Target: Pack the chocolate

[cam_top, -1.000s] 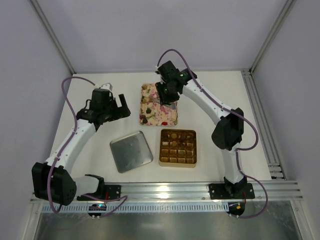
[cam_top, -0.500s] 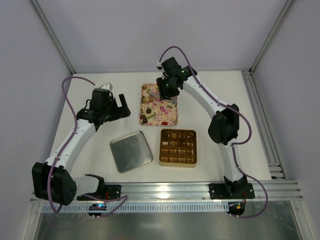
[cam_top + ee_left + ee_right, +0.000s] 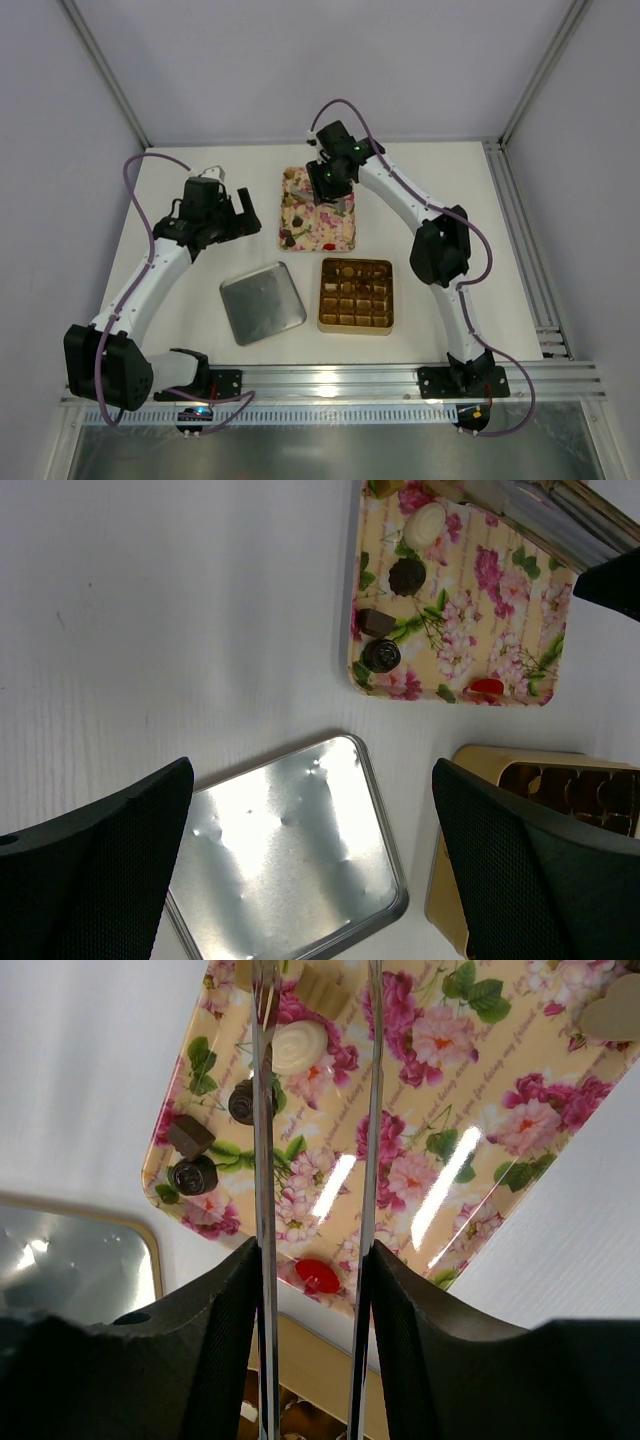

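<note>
The chocolate lies on a floral tray [image 3: 335, 232]: a white round [image 3: 300, 1047], a dark round [image 3: 240, 1103], a brown square [image 3: 190, 1137], a dark swirl [image 3: 193, 1175] and a red piece [image 3: 317, 1275]. My right gripper [image 3: 312, 1250] hangs over the tray's far part, shut on metal tongs [image 3: 372, 1110]. The tongs' two blades stand apart with nothing between them, and they reach toward the white round. More chocolates fill cells of the gold box [image 3: 355, 295]. My left gripper [image 3: 312, 780] is open and holds nothing, above the table left of the tray.
A silver lid [image 3: 262, 302] lies on the table left of the gold box [image 3: 470, 830], below my left gripper. A tan heart-shaped piece [image 3: 610, 1010] sits at the tray's far corner. Frame rails run along the right and near edges.
My right wrist has shifted slightly left and farther back over the tray, carrying the tongs. The left arm has not moved.
</note>
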